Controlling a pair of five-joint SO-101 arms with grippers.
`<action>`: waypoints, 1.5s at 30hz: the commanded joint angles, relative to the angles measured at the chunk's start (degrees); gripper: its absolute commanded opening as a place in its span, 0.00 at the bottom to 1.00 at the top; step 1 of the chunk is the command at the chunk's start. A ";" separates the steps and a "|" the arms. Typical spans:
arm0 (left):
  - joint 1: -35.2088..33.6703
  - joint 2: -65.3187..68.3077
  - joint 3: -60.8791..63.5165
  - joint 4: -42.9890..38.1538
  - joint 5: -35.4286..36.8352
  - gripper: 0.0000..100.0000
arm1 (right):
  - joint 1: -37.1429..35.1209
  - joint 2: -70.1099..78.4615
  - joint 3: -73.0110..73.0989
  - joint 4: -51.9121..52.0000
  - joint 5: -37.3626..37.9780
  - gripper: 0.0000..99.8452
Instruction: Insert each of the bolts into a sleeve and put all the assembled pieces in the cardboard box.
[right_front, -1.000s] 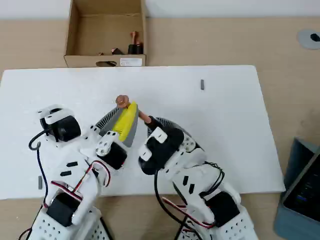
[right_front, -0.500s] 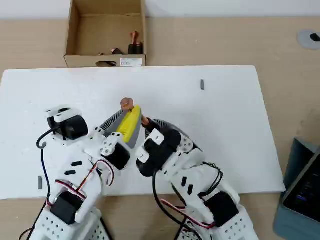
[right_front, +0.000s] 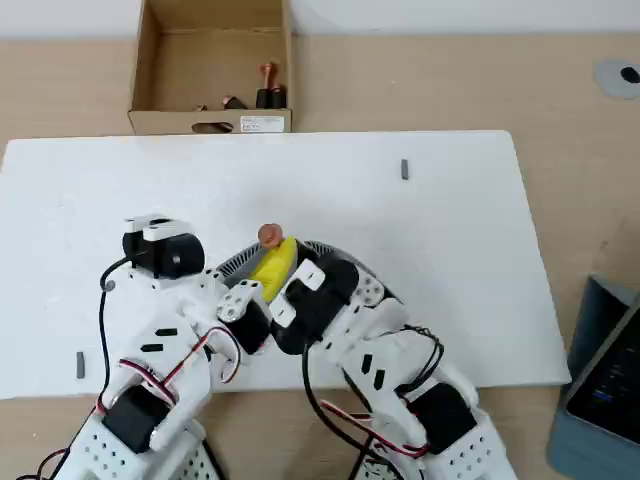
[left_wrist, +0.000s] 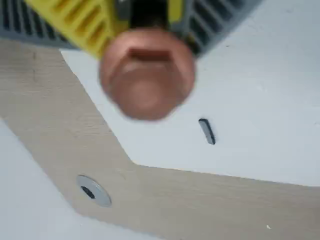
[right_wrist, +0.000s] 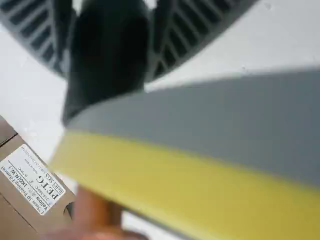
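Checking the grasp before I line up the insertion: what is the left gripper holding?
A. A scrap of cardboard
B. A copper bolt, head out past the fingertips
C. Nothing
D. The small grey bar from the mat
B: the left wrist view shows the copper bolt clamped in the left gripper, its head out past the tips, while the small grey bar lies on the mat.

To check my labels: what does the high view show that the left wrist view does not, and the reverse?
High view, not left wrist: the brown cardboard box with assembled pieces inside. Left wrist, not high: the head's end face of the copper-coloured bolt. Both: that bolt, the small dark grey piece on the white mat, the round metal grommet.
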 joint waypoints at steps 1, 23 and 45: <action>0.09 -0.04 -0.35 0.62 -0.35 0.18 | -0.31 -6.99 -3.38 -1.85 0.35 0.01; -19.34 0.04 -21.36 11.69 -7.56 0.00 | -0.13 -6.90 -2.42 -1.32 -0.18 0.01; -36.40 0.31 9.67 12.04 -23.47 0.00 | 12.26 -1.80 -23.25 26.02 -13.63 0.01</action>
